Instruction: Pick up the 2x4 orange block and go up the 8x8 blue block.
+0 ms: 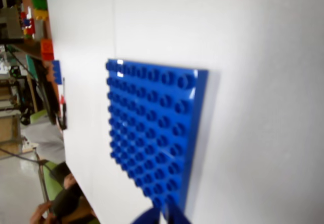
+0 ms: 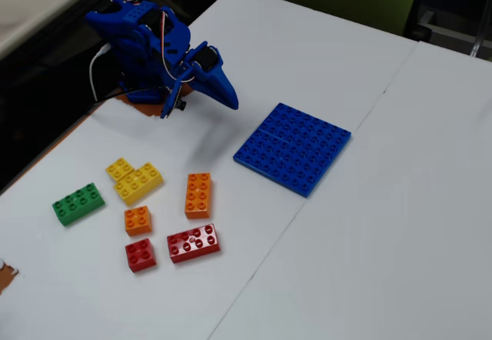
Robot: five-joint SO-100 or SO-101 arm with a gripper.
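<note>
The 2x4 orange block (image 2: 198, 195) lies flat on the white table, its long side running toward the camera in the fixed view; the wrist view does not show it. The 8x8 blue block (image 2: 292, 148) lies flat to its right and fills the middle of the wrist view (image 1: 152, 133). My blue arm is folded at the table's far left corner. The gripper (image 2: 227, 98) points down-right, shut and holding nothing, low over the table and behind the orange block. Only its blue fingertips (image 1: 174, 218) show at the bottom edge of the wrist view, close together.
Left of and below the orange block lie a green brick (image 2: 78, 203), a yellow brick cluster (image 2: 134, 178), a small orange 2x2 (image 2: 137, 220), a red 2x2 (image 2: 141, 255) and a red 2x4 (image 2: 194, 243). The table's left edge (image 2: 46, 151) is close by.
</note>
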